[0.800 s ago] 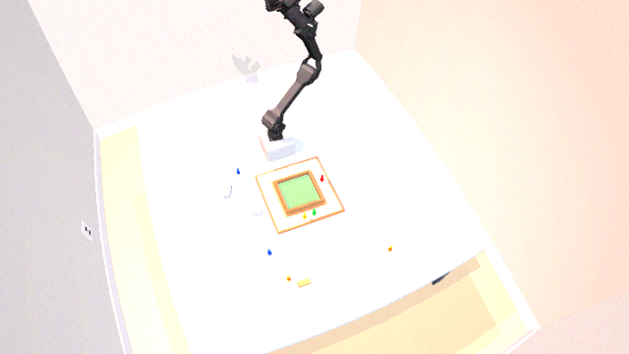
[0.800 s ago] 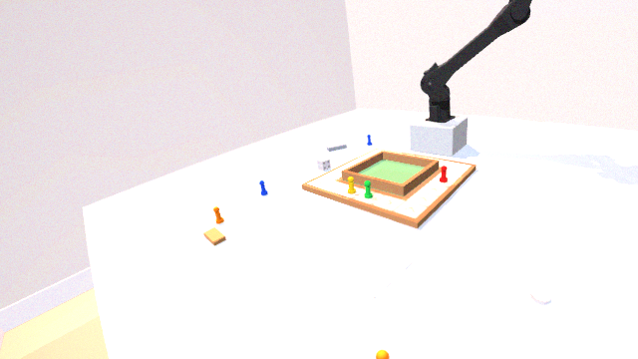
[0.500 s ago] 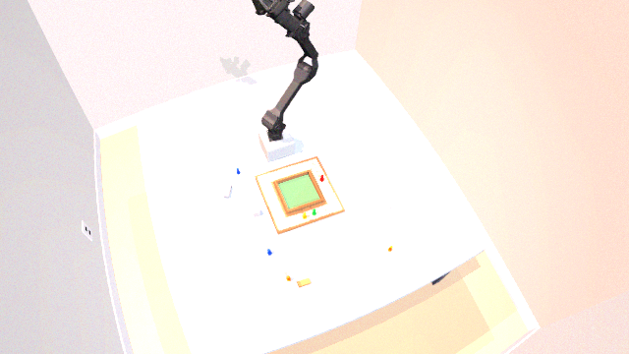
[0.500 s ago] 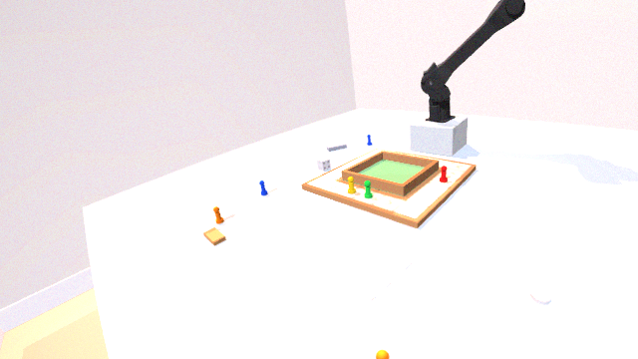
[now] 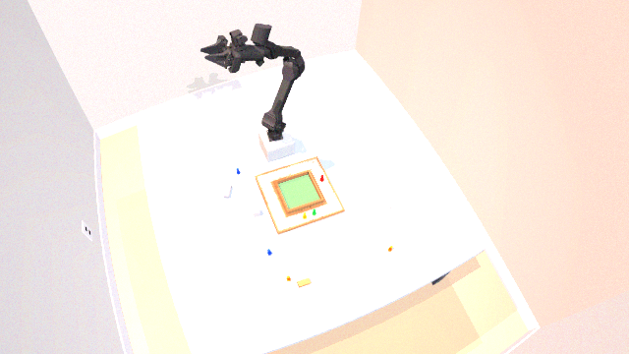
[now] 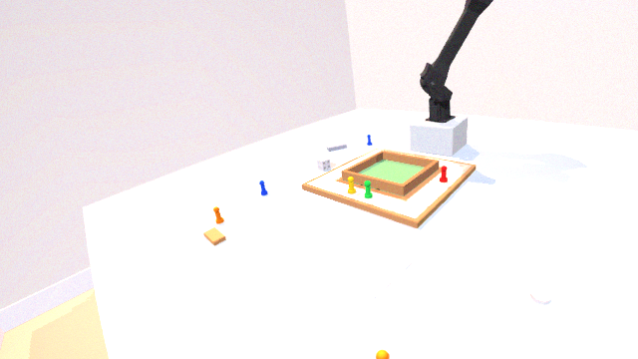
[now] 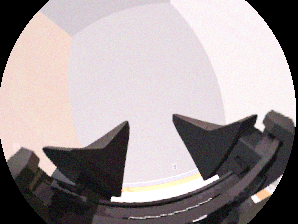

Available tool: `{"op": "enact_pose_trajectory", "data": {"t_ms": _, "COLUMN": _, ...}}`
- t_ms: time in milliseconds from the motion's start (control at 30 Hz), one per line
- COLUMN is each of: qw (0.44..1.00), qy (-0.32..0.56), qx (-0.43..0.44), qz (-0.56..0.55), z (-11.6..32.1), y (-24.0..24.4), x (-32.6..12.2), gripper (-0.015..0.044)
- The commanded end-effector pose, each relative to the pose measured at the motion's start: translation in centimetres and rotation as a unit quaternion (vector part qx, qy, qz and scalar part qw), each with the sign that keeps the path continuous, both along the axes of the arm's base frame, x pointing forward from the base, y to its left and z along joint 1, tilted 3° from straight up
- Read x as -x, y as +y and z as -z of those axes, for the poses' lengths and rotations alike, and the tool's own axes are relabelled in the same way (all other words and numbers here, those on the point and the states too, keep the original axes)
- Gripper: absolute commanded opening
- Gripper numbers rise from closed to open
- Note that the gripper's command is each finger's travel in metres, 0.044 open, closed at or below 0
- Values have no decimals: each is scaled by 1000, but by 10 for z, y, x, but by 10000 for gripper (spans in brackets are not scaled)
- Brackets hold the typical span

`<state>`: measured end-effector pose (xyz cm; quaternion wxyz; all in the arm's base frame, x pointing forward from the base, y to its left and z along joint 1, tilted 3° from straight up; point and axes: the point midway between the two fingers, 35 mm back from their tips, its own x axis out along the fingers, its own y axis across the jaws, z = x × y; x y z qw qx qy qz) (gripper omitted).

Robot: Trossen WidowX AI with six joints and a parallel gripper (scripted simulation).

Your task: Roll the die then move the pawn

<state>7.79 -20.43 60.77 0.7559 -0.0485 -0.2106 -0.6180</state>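
Observation:
The white die (image 5: 258,213) (image 6: 324,165) stands on the table beside the board, outside the tray. The square board (image 5: 269,209) (image 6: 360,208) carries the wooden tray with a green floor (image 5: 300,192) (image 6: 392,171), which holds nothing. The red pawn (image 5: 321,178) (image 6: 444,175) stands upright on the board, beside the tray on the right in the top view. The yellow pawn (image 5: 305,215) (image 6: 351,184) and green pawn (image 5: 314,212) (image 6: 368,189) stand side by side on the board. My gripper (image 5: 203,53) (image 7: 150,120) is open and empty, high above the table; the exterior view does not show it.
Blue pawns (image 5: 238,171) (image 5: 269,252) (image 6: 369,140) (image 6: 263,187) and orange pawns (image 5: 288,278) (image 5: 390,249) (image 6: 218,215) stand off the board. A flat grey block (image 5: 228,192) (image 6: 337,148), a tan block (image 5: 304,282) (image 6: 214,236) and a pale round thing (image 6: 540,297) lie on the table.

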Motion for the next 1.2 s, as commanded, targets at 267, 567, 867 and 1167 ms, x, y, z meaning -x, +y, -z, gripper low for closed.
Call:
{"op": "enact_pose_trajectory", "data": {"t_ms": 267, "qw": 954, "qy": 230, "qx": -159, "qz": -107, "z": 137, "y": -77, "x": -137, "gripper": 275}}
{"op": "enact_pose_trajectory", "data": {"t_ms": 567, "qw": 857, "qy": 389, "qx": -271, "qz": -202, "z": 271, "y": -82, "x": -215, "gripper": 275}}
{"op": "enact_pose_trajectory", "data": {"t_ms": 867, "qw": 756, "qy": 484, "qx": -350, "qz": -269, "z": 374, "y": -56, "x": -248, "gripper": 275}}
{"op": "enact_pose_trajectory", "data": {"t_ms": 1167, "qw": 614, "qy": 574, "qx": -419, "qz": -344, "z": 477, "y": -12, "x": -253, "gripper": 275}}
